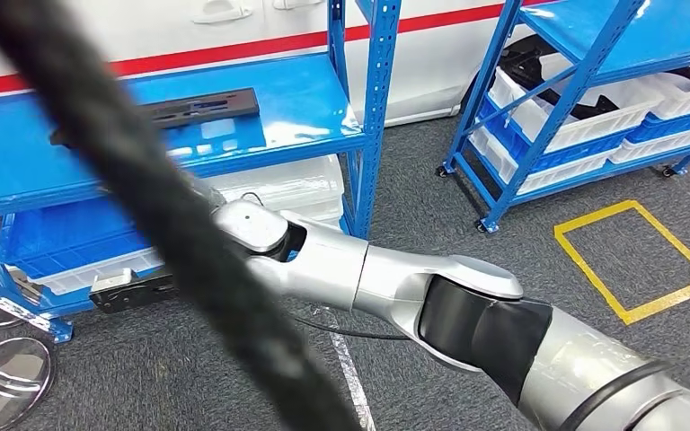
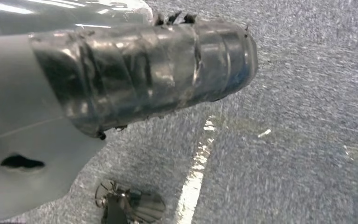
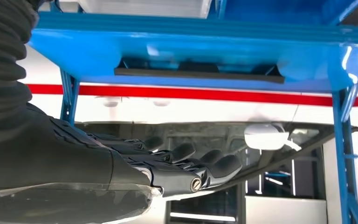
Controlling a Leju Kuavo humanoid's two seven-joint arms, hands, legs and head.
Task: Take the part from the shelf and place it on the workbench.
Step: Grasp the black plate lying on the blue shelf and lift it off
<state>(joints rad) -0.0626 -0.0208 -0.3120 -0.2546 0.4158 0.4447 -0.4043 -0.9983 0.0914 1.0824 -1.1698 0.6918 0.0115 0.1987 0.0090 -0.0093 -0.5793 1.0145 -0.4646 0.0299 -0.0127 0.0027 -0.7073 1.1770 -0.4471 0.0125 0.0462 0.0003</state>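
Reaching toward the black part (image 1: 193, 109) on the blue shelf (image 1: 314, 103), right hand (image 3: 168, 163) with fingers extended, empty; left hand (image 2: 140, 74) unreadable.

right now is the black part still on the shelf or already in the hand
On the shelf: the black part lies flat on the blue shelf, and the right hand, fingers stretched out, holds nothing.

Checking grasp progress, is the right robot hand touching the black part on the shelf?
Apart. The right wrist view shows the robot hand extended with the red-striped white car body between it and the black part lying on the blue shelf.
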